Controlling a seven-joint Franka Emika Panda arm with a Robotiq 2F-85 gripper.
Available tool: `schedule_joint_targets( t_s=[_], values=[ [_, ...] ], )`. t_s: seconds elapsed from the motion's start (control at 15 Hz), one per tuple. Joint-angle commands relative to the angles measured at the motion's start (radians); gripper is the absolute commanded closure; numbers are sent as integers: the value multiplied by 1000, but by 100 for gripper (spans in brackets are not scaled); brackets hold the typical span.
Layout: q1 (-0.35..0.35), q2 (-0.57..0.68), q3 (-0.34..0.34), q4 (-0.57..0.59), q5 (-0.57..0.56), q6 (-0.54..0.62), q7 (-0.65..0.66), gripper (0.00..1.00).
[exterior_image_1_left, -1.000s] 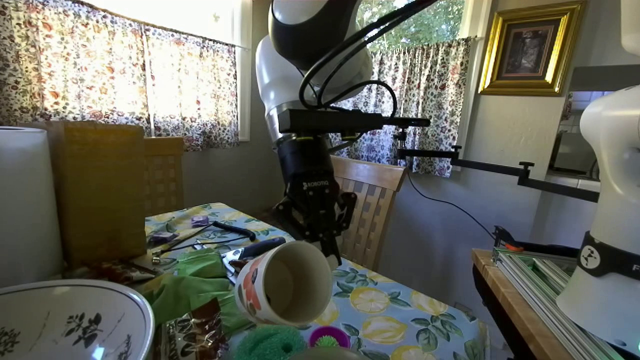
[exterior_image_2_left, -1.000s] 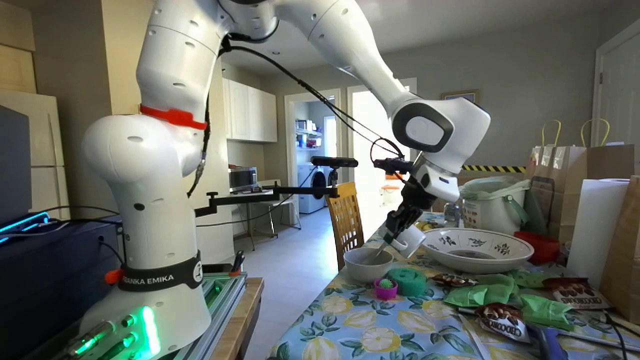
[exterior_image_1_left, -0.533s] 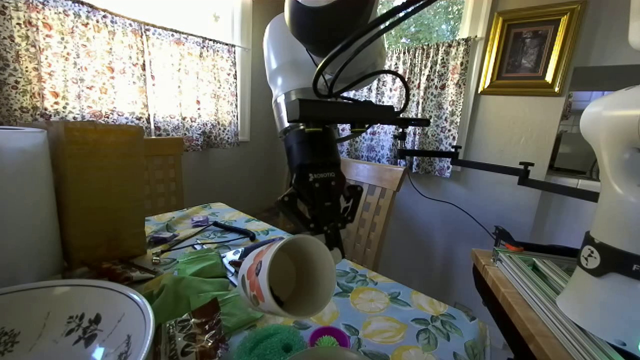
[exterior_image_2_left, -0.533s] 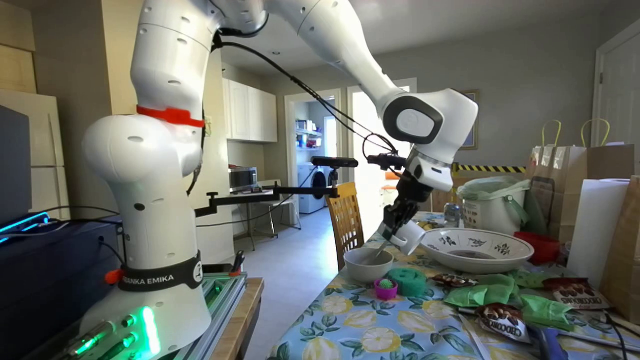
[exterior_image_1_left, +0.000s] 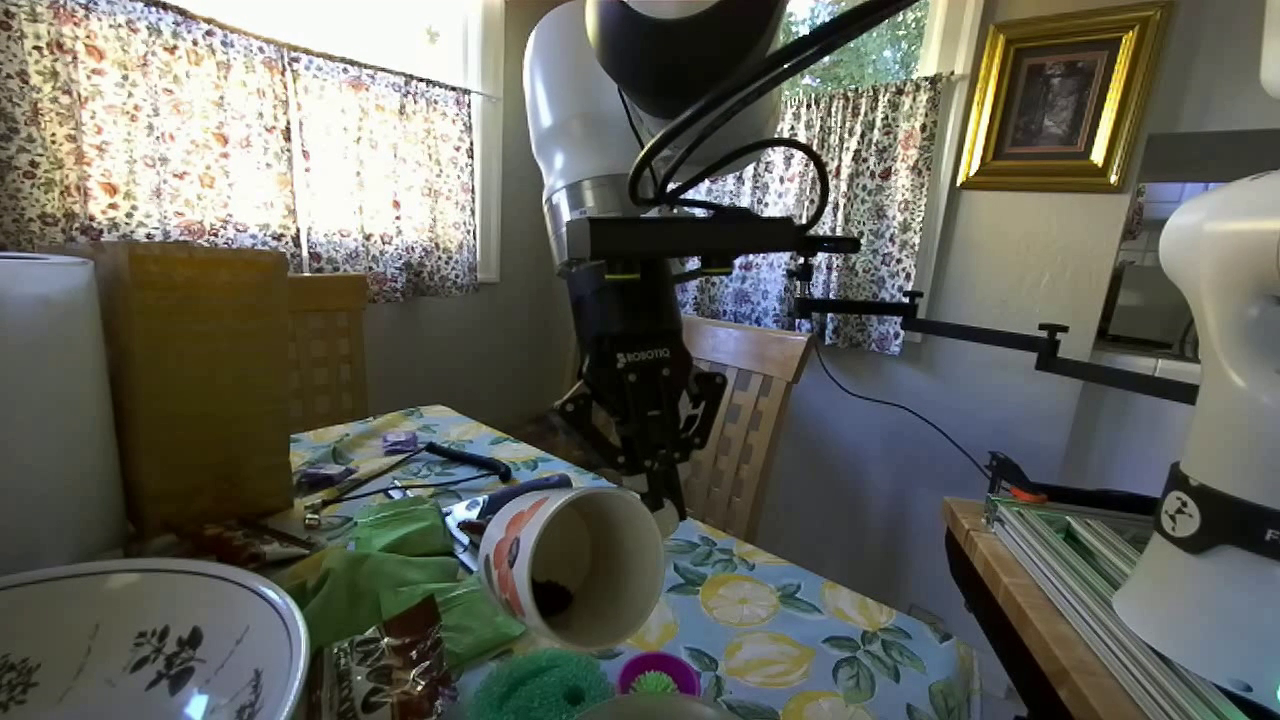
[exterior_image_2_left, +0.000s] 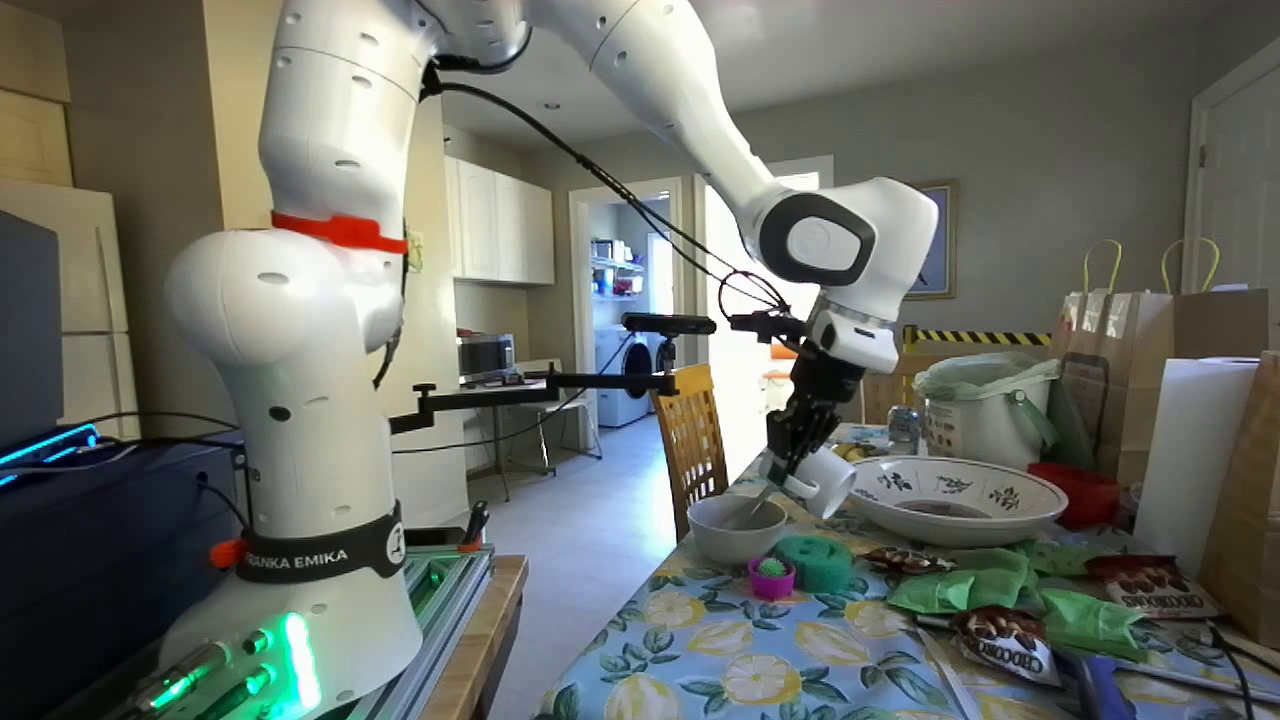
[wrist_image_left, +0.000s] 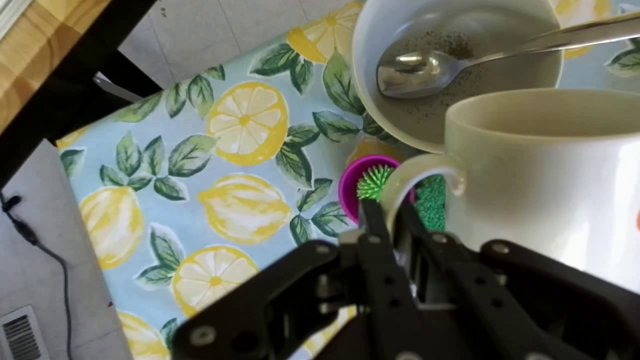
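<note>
Indoors, floral curtains (exterior_image_1_left: 220, 150) overlook a lemon tablecloth (wrist_image_left: 180, 215), the gripper (wrist_image_left: 390, 212) clamping a mug handle (wrist_image_left: 412, 169).

Lower centre in an exterior view, the mug (exterior_image_1_left: 572, 568) is orange-flowered white; lower right, the cloth (exterior_image_1_left: 820, 640) is lemon-printed blue.

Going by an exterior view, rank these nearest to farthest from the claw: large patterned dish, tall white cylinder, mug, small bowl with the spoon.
1. Mug: gripped in the claw, tilted.
2. Small bowl: below the claw, toward the picture's left.
3. Large patterned dish: to the right, past the mug.
4. Tall white cylinder: farthest right of these.
</note>
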Motion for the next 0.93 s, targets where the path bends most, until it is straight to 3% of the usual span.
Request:
schedule_joint_targets(
  t_s=[0.0, 0.87],
  values=[
    [18, -64, 11, -50, -50, 38, 70, 97],
    [39, -186, 59, -183, -173, 154, 205, 97]
  ],
)
